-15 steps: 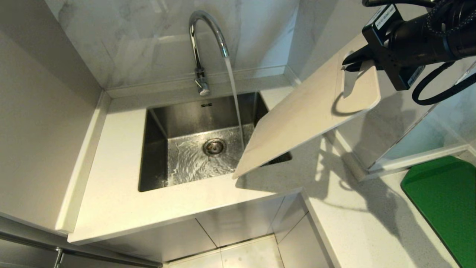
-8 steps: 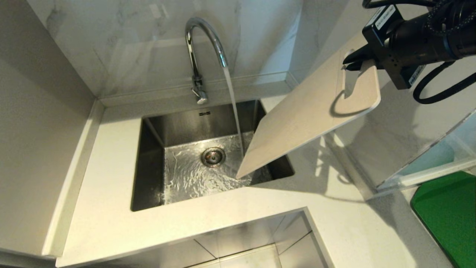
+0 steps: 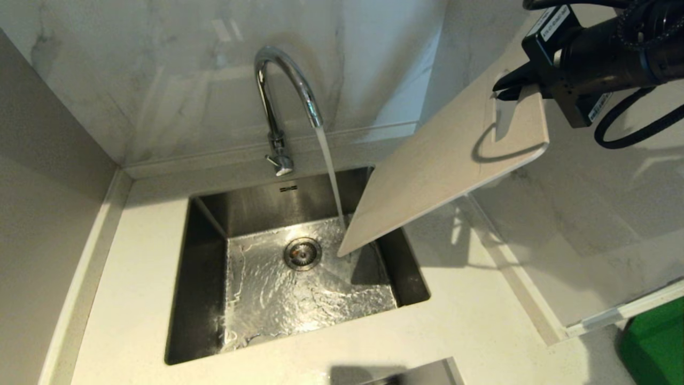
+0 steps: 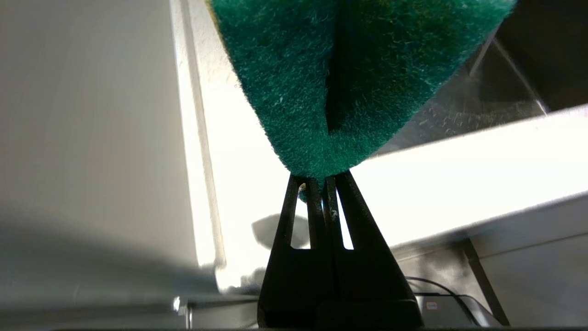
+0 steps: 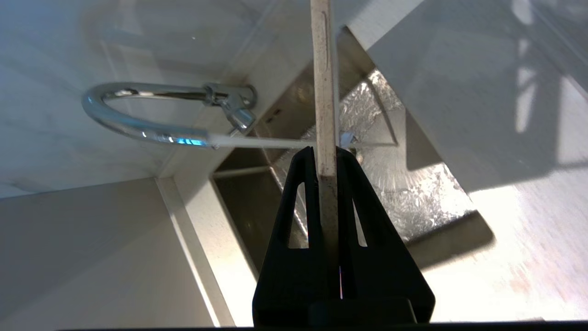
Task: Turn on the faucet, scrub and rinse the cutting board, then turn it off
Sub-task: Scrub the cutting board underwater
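Note:
The chrome gooseneck faucet (image 3: pixel 283 91) is running; its stream falls into the steel sink (image 3: pixel 208 256) just left of the board's low corner. The cream cutting board (image 3: pixel 443 160) hangs tilted, its handle end up at the right, its low corner over the sink near the drain (image 3: pixel 302 253). My right gripper (image 3: pixel 505 90) is shut on the board's handle end; in the right wrist view the board's edge (image 5: pixel 325 92) runs out from between its fingers (image 5: pixel 327 158). My left gripper (image 4: pixel 317 181), out of the head view, is shut on a green scrub sponge (image 4: pixel 340 78).
White counter (image 3: pixel 133 299) surrounds the sink, with marble walls behind and at the right. A green mat (image 3: pixel 654 342) lies at the lower right. The faucet's lever (image 3: pixel 281 166) points down at its base.
The whole head view has shifted: sink and faucet slid down and left, most of the counter's front edge left the view. The board's low corner now hangs further over the sink, closer to the stream.

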Controlling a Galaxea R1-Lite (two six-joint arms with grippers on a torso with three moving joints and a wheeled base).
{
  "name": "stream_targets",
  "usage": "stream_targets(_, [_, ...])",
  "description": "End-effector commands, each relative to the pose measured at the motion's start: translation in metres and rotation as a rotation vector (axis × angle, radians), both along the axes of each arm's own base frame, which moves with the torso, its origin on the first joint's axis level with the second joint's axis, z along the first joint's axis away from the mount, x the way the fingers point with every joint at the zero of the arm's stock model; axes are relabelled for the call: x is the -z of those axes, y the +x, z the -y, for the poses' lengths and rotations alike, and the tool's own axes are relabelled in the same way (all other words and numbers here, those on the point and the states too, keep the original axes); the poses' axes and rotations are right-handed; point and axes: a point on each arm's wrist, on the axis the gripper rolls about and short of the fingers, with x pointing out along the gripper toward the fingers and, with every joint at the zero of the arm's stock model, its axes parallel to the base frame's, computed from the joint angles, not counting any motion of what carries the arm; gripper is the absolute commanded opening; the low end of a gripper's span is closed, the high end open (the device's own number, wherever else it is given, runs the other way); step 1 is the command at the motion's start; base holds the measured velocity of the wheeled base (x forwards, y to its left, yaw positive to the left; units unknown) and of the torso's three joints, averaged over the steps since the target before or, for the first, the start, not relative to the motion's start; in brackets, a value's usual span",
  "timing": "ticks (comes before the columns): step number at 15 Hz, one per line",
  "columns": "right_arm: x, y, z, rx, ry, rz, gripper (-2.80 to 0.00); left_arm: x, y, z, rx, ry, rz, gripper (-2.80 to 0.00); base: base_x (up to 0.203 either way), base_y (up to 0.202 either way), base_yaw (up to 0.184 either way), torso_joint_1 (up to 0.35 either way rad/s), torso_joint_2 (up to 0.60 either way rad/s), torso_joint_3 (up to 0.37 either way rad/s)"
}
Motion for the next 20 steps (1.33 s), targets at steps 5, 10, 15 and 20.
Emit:
stream_targets(5, [0.001,0.001,-0.001,-0.011,0.008,-0.007,-2.8,0.0,0.0,0.0,-0.003,0.0,0.0,-2.8,0.111,0.0,-0.01,0.0,0.0,0.002])
stream_targets(10, [0.002,0.002,-0.002,-0.011,0.019,-0.019,-2.8,0.0,0.0,0.0,-0.005,-0.002,0.0,-2.8,0.0,0.0,0.0,0.0,0.0,0.0])
stream_targets(15, [0.018,0.02,-0.032,-0.066,0.111,-0.104,-2.8,0.0,0.0,0.0,-0.004,-0.003,0.0,-2.8,0.0,0.0,0.0,0.0,0.0,0.0])
stream_targets(20, [0.05,0.053,-0.076,-0.131,0.148,-0.189,-2.8,0.0,0.0,0.0,-0.003,-0.001,0.0,-2.8,0.0,0.0,0.0,0.0,0.0,0.0])
